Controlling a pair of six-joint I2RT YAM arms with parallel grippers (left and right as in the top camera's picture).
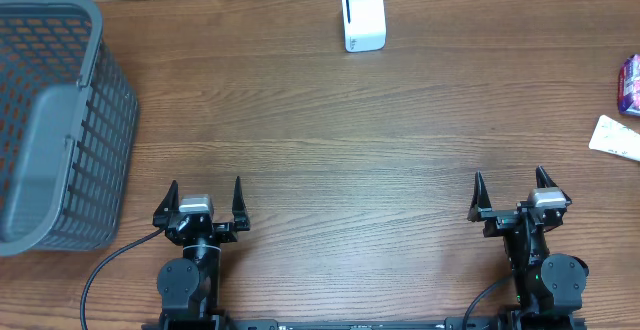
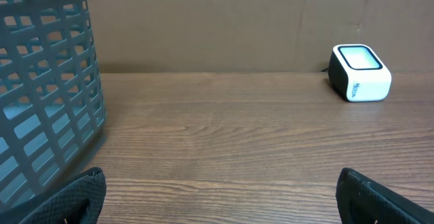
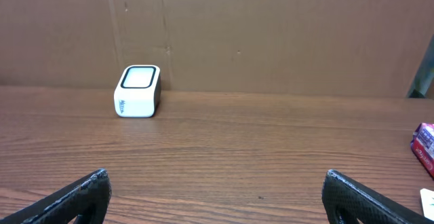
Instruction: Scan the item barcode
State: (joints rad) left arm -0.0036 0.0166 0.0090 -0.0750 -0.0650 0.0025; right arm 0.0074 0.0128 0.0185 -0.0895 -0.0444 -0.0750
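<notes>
A small white barcode scanner (image 1: 362, 17) with a dark-rimmed window stands at the table's far edge; it also shows in the left wrist view (image 2: 359, 72) and the right wrist view (image 3: 137, 91). A purple and red packaged item (image 1: 630, 83) lies at the right edge, partly cut off, and its corner appears in the right wrist view (image 3: 424, 146). My left gripper (image 1: 206, 185) (image 2: 220, 176) is open and empty near the front edge. My right gripper (image 1: 509, 175) (image 3: 215, 175) is open and empty too, well short of the packet.
A grey plastic basket (image 1: 50, 120) (image 2: 41, 81) fills the left side, close to my left gripper. A flat white packet (image 1: 615, 137) lies just below the purple one at the right edge. A brown cardboard wall backs the table.
</notes>
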